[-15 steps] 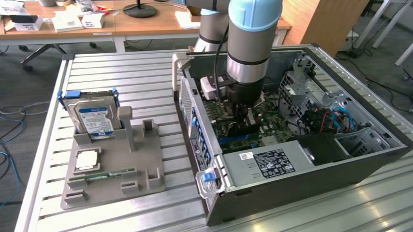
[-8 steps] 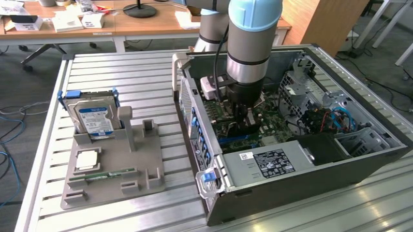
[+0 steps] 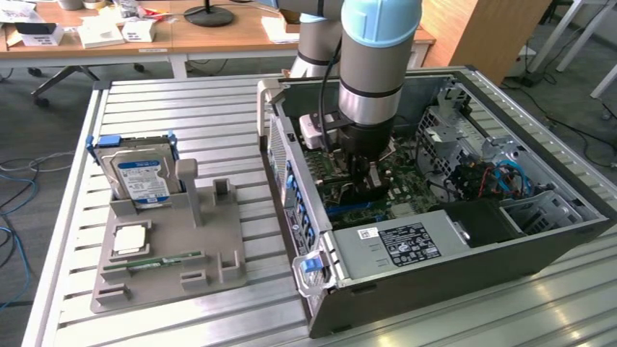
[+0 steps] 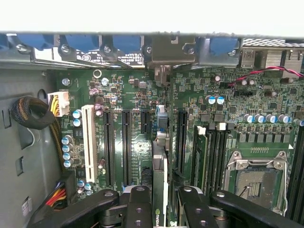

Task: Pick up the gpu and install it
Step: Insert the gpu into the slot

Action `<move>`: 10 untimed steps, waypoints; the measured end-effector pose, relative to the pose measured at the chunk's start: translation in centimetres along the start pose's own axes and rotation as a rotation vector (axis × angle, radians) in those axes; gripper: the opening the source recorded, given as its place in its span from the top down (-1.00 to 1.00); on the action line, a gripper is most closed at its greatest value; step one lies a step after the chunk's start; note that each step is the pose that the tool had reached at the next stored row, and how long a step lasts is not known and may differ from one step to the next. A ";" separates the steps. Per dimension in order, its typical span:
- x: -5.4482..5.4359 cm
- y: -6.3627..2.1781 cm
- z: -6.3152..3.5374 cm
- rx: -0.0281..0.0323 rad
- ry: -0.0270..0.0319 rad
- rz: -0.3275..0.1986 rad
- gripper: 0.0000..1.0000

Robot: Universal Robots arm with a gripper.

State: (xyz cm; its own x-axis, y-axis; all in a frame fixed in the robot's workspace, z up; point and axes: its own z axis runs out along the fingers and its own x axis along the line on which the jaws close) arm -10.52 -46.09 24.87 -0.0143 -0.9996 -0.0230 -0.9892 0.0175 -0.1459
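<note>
My claw (image 4: 161, 202) is clamped half-closed on the thin dark gpu card (image 4: 160, 166), edge-on over the long black slots (image 4: 126, 142) of the green motherboard (image 4: 137, 92) inside the open grey computer case (image 3: 434, 289). I'd line it up squarely with one slot, then press straight and evenly.

surface: slatted metal table (image 3: 193, 108) | on it: grey parts stand (image 3: 154, 285), open computer case (image 3: 463, 289) | side by side

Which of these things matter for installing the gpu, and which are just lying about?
Job: gpu, gripped edge-on in the jaws; motherboard; computer case.
Lying about: hard drive; memory stick; processor chip; grey holder.
</note>
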 end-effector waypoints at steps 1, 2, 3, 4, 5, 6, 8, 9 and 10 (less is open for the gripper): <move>0.0 0.00 0.02 -0.0001 0.0002 0.000 0.47; 0.0 0.01 0.04 -0.0001 0.0002 0.000 0.47; 0.0 0.01 0.04 -0.0001 0.0003 0.000 0.47; 0.0 0.01 0.04 -0.0001 0.0003 0.000 0.47; 0.0 0.01 0.05 -0.0001 0.0003 0.000 0.47; 0.0 0.02 0.10 0.0000 0.0000 0.000 0.47; 0.0 0.03 0.16 0.0000 0.0001 0.000 0.47; 0.0 0.03 0.17 -0.0001 0.0002 0.000 0.47; 0.0 0.03 0.17 -0.0002 0.0003 0.000 0.47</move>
State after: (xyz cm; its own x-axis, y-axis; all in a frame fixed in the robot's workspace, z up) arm -10.53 -46.10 24.69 -0.0142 -0.9996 -0.0226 -0.9892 0.0174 -0.1457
